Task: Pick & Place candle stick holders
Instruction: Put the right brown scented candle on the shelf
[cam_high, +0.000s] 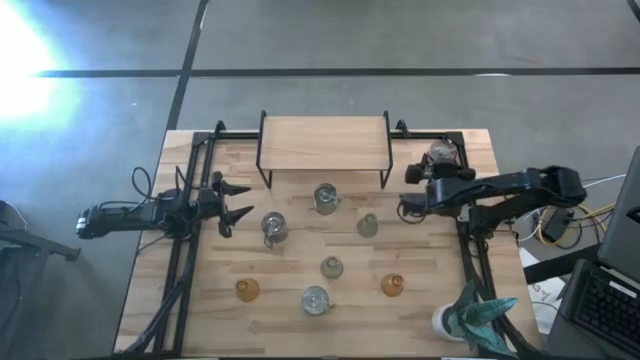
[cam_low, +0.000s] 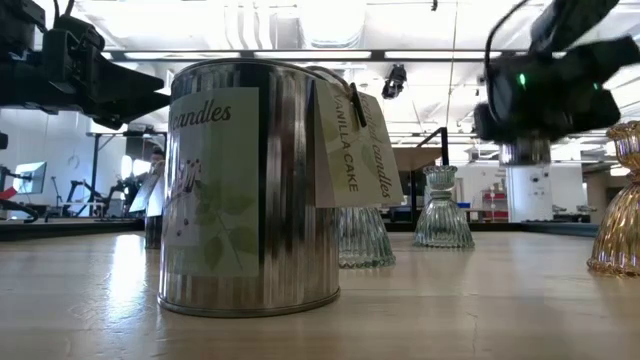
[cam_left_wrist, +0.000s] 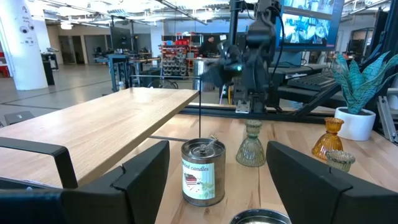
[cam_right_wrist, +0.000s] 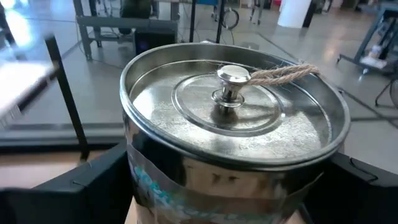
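Two grippers at work: right gripper (cam_high: 411, 190) clamps a silvery tin candle holder (cam_right_wrist: 233, 134) near the table's (cam_high: 190, 300) far right corner, tin between its fingers, base cut off, label blurred. Left gripper (cam_high: 237, 200) hangs open, just beside another tin (cam_high: 273, 228). Small green holder (cam_high: 368, 225) and amber holder (cam_high: 392, 286) stand apart mid-table.

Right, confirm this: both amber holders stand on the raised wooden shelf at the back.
Wrong. The high view shows the left amber holder and the right amber holder standing on the tabletop in front, not on the raised wooden shelf at the back.
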